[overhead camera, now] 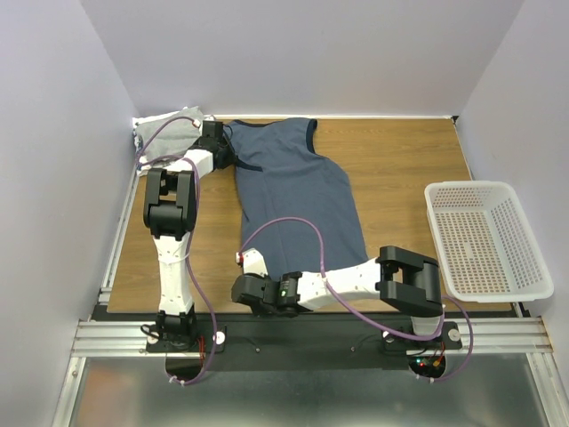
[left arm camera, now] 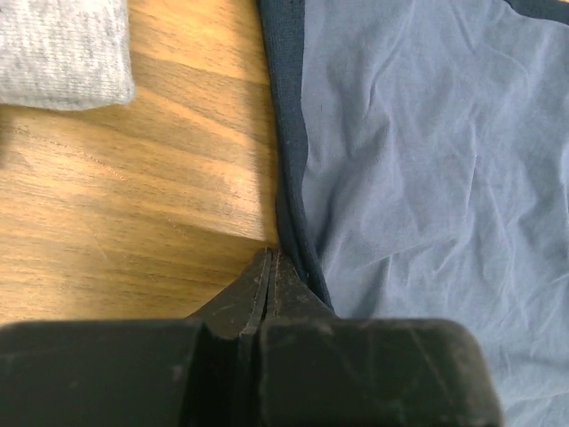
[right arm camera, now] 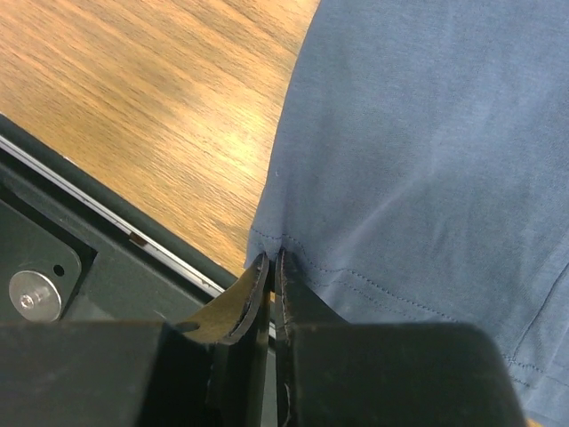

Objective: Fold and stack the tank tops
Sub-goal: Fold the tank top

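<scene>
The slate-blue tank top point(overhead camera: 298, 191) lies spread flat on the wooden table point(overhead camera: 400, 169), neck at the back. My left gripper point(overhead camera: 227, 153) is at its back-left armhole. In the left wrist view the left gripper point(left arm camera: 271, 253) is shut, tips pinched at the dark trim point(left arm camera: 286, 133) of the blue cloth point(left arm camera: 427, 178). My right gripper point(overhead camera: 244, 260) sits at the near-left hem corner. In the right wrist view the right gripper point(right arm camera: 272, 256) is shut on the hem point(right arm camera: 373, 285), and the cloth puckers at the tips. A folded light grey tank top point(overhead camera: 169, 132) point(left arm camera: 58, 49) rests at the back left.
A white mesh basket point(overhead camera: 471, 185) stands at the right edge of the table. The black and metal front rail point(right arm camera: 107, 240) runs just beside the right gripper. Bare wood point(left arm camera: 133, 196) separates the grey top from the blue one.
</scene>
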Controlling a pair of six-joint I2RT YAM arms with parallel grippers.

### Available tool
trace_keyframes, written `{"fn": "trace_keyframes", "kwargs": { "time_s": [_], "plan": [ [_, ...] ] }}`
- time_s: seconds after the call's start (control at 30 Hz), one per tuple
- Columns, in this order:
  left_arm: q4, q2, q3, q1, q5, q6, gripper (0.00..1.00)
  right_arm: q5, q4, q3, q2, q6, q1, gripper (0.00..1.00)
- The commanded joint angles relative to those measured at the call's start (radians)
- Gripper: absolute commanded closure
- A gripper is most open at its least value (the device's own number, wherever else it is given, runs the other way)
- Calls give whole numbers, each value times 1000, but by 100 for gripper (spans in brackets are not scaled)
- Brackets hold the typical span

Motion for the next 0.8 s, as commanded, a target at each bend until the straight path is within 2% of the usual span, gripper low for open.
{"fn": "trace_keyframes", "kwargs": {
  "time_s": [0.0, 0.17, 0.43, 0.47, 0.5, 0.63, 0.77],
  "plan": [
    [-19, -4, 59, -3, -28, 10, 100, -19, 13, -14, -46, 11, 8, 91],
    [-30, -30, 76, -1, -71, 12, 100, -27, 19, -27, -56, 8, 9, 92],
    [-70, -28, 125, -1, -50, 15, 100, -27, 25, -48, -75, 6, 9, 92],
    [-67, -36, 116, -1, -50, 15, 95, -27, 27, -48, -73, 6, 9, 92],
    [-64, -45, 104, -1, -50, 12, 79, -28, 25, -45, -70, 5, 9, 92],
    [-21, -120, 3, 0, -48, -3, 59, -30, 27, -47, -61, 5, 9, 92],
    [-9, -143, -63, 2, -48, -25, 57, -27, 28, -47, -63, 3, 8, 92]
  ]
}}
